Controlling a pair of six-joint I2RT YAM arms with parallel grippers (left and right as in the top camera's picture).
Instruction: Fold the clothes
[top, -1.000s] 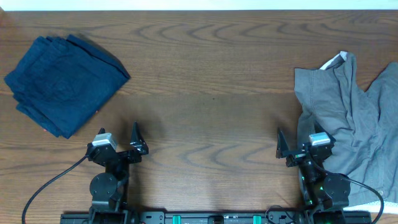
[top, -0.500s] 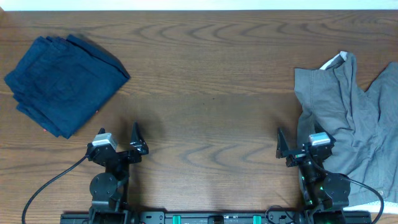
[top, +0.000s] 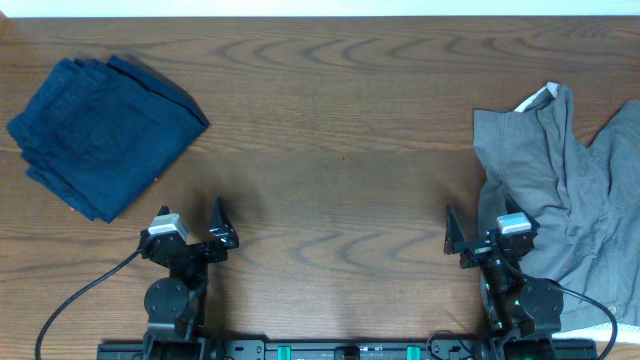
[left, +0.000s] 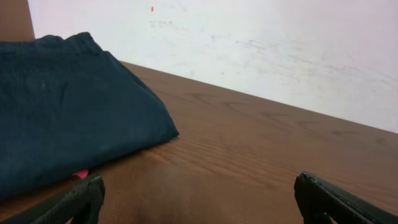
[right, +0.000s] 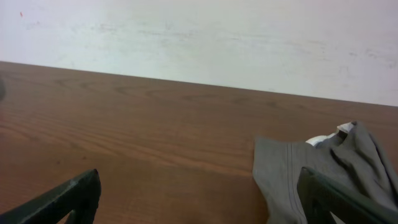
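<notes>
The grey trousers (top: 560, 190) lie crumpled at the table's right side, a white waistband label at their far edge. They also show in the right wrist view (right: 323, 171), at the right. My right gripper (top: 472, 236) is open and empty near the front edge, its right finger beside the trousers' left hem; its fingers frame the wrist view (right: 198, 193). My left gripper (top: 192, 232) is open and empty near the front left, its fingers spread wide in the left wrist view (left: 199, 196).
A dark navy-blue folded garment (top: 100, 135) lies at the far left, also in the left wrist view (left: 62, 106). Bare wooden table (top: 340, 150) lies between the two garments. A white wall (right: 199, 37) runs behind the table's far edge.
</notes>
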